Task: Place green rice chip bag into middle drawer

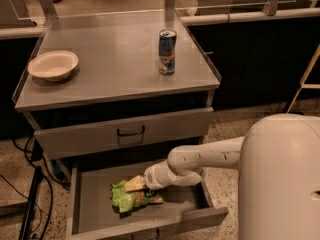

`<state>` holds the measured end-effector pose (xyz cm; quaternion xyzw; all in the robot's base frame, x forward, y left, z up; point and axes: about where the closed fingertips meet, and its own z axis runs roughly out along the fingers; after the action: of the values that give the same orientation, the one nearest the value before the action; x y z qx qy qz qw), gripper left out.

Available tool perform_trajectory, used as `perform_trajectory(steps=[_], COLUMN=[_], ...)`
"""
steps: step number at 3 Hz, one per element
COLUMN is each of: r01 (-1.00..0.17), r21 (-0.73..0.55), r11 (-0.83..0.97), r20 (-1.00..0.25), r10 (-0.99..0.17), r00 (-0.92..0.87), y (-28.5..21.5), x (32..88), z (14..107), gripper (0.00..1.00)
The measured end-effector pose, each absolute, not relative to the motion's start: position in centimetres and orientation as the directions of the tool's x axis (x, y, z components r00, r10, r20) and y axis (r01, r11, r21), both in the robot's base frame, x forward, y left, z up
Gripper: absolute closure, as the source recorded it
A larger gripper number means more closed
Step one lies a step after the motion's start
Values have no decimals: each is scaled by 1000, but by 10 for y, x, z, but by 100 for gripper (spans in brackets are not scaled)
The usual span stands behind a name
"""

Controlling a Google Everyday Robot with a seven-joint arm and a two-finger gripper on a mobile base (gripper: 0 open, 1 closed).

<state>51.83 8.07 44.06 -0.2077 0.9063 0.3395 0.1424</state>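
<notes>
The green rice chip bag lies crumpled on the floor of the open middle drawer, left of its centre. My gripper is down inside the drawer, at the bag's upper right edge and touching it. My white arm reaches in from the right over the drawer's right side. The part of the bag under the gripper is hidden.
The upper drawer with a dark loop handle is closed just above my arm. On the cabinet top stand a blue drink can and a pale bowl. Cables lie on the floor at the left.
</notes>
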Motion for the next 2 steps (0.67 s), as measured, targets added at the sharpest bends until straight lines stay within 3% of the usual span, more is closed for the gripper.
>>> perform_trajectory(steps=[2], r01=[-416], r21=[555], r11=[721], r20=[-347], r10=[-254], r00=[-903], y=[85], x=[510], z=[420], gripper=[98])
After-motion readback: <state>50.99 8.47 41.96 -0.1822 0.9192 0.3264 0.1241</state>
